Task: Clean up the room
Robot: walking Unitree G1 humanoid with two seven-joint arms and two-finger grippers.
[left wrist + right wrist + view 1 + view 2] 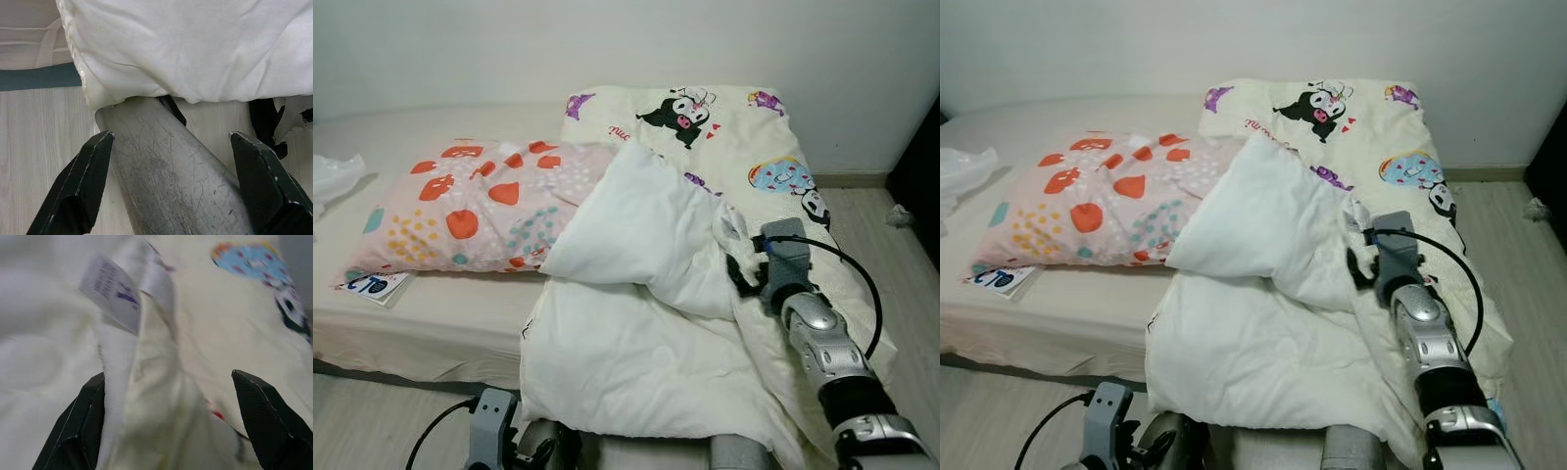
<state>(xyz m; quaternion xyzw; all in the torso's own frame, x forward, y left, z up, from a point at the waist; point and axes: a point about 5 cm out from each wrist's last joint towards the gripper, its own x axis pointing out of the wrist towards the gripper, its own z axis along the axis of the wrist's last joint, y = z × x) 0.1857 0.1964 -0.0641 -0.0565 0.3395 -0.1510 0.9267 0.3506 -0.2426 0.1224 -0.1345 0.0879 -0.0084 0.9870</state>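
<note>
From the head views, the right gripper [741, 266] reaches onto the bed, its tip at the folded edge of the white duvet [636, 294]. The turned-back flap lies from the gripper's 9 to its 11 o'clock, and the duvet's long axis runs from the wall toward the robot. The right arm is far nearer to that edge. The left gripper [509, 441] hangs low by the bed's near edge. A spotted pillow [475, 206] lies at 9 o'clock of the flap on the mattress [411, 323]; pale wooden floor [891, 264] runs along the bed's right side.

In the left wrist view, the left fingers [78, 191] stand wide apart, holding nothing, with duvet overhang beyond them.

In the right wrist view, the right fingers [266, 426] are spread, straddling the duvet's edge fold with its care label [112, 293]; nothing is pinched yet.
</note>
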